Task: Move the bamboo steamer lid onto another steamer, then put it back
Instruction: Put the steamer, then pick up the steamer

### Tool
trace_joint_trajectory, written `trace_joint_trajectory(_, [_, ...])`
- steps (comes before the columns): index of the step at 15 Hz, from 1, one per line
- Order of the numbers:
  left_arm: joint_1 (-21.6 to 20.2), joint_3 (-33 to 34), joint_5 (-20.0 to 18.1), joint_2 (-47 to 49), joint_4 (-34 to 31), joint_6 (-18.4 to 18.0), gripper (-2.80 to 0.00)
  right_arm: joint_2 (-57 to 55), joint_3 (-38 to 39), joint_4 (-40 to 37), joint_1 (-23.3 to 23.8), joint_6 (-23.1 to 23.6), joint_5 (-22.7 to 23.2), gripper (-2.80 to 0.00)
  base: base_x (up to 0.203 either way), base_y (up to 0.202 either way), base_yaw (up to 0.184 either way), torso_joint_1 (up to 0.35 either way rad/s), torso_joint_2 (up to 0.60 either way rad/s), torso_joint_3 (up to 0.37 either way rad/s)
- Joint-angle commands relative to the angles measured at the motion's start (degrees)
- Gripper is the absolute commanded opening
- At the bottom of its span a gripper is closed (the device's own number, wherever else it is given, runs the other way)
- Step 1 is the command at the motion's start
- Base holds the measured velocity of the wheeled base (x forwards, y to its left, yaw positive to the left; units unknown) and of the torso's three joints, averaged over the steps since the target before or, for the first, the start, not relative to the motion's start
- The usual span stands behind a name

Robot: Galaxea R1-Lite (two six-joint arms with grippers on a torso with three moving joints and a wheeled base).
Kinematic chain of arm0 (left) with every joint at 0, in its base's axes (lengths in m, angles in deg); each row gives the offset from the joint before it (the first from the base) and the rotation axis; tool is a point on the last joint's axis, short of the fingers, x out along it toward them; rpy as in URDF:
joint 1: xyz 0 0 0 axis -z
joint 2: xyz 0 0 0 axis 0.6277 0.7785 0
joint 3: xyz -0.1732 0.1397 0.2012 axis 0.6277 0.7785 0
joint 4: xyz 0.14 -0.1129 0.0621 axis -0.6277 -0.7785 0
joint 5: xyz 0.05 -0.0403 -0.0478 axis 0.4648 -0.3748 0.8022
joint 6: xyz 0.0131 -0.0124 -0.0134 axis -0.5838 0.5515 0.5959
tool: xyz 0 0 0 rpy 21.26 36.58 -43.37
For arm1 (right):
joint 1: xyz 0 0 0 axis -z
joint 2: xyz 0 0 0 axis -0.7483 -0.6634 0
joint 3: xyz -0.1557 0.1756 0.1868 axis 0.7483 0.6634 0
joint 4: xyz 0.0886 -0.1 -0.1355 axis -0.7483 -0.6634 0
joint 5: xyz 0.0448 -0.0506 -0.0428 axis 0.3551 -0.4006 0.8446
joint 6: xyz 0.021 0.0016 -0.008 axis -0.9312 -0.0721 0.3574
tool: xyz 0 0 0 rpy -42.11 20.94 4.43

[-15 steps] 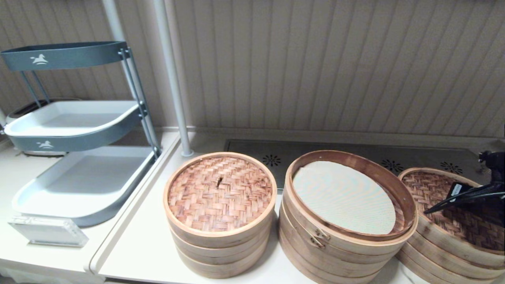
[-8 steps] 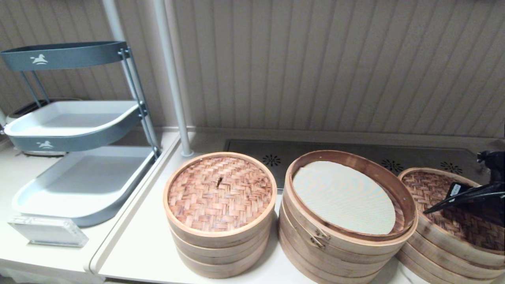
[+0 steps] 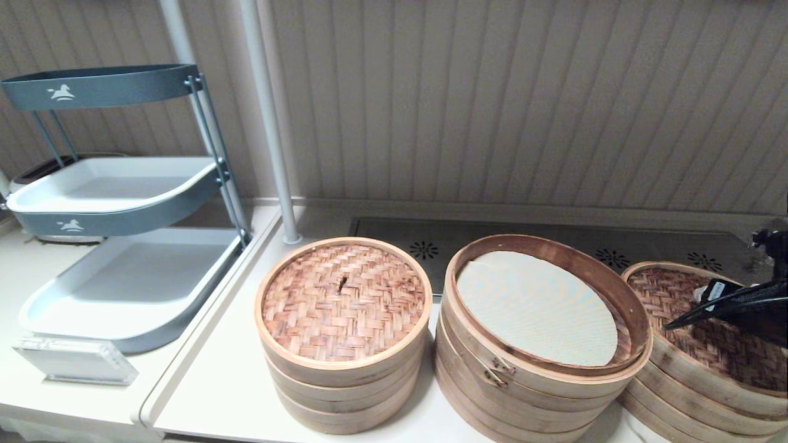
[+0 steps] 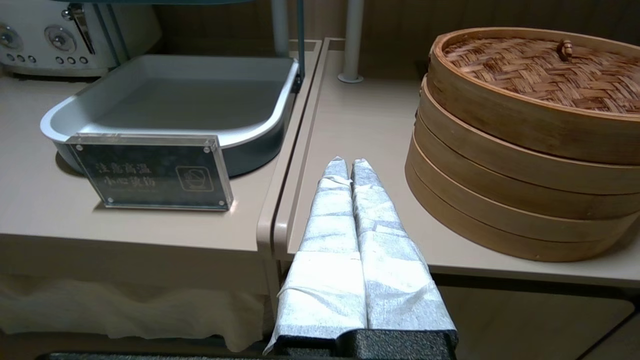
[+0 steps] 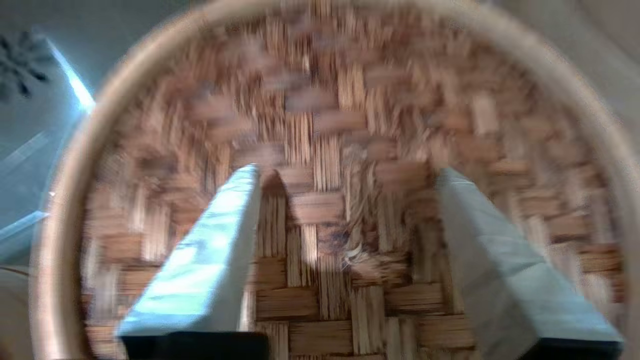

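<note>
The bamboo steamer lid (image 3: 668,292) lies on top of another steamer (image 3: 683,397), the low wide stack at the far right; that stack's own dark lid is hidden under it. My right gripper (image 3: 682,312) hangs open just above the lid's middle. In the right wrist view the lid (image 5: 320,295) fills the picture, and the right gripper (image 5: 348,172) straddles the centre knot (image 5: 345,240) without touching it. My left gripper (image 4: 348,162) is shut and empty, low at the table's front edge beside the small steamer (image 4: 525,135).
The tall wide steamer with a metal clasp (image 3: 542,369) stands uncovered in the middle, a white liner (image 3: 535,307) inside. The small lidded steamer (image 3: 343,307) is left of it. A grey tiered rack (image 3: 123,203), a clear sign (image 3: 74,360) and a white pole (image 3: 268,123) stand at left.
My right gripper has risen slightly over the lid, still open. Nothing else has moved.
</note>
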Motion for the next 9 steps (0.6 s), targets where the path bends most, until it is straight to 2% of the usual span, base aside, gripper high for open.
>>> trace_joint_trajectory(1, [-0.09,1.41,-0.02,-0.09,0.05,-0.01,-2.80,4.88,-0.03,-0.34,-0.06,0.03,0.08,0.00,0.000,0.000,0.000,0.000,0.00,0.000])
trace_joint_trajectory(5, [-0.09,1.41,0.06,-0.09,0.05,-0.01,-2.80,15.19,-0.17,-3.53,-0.08,1.44,0.22,0.00,0.000,0.000,0.000,0.000,0.00,0.000])
trace_joint_trajectory(8, [-0.01,1.41,0.05,-0.09,0.05,-0.01,-2.80,24.64,-3.02,-13.75,-0.41,1.74,0.31,0.00,0.000,0.000,0.000,0.000,0.00,0.000])
trace_joint_trajectory(9, [0.00,1.41,-0.02,-0.09,0.05,-0.01,-2.80,27.16,-3.81,-16.84,-0.52,1.90,0.46,-2.80,0.000,0.000,0.000,0.000,0.00,0.000])
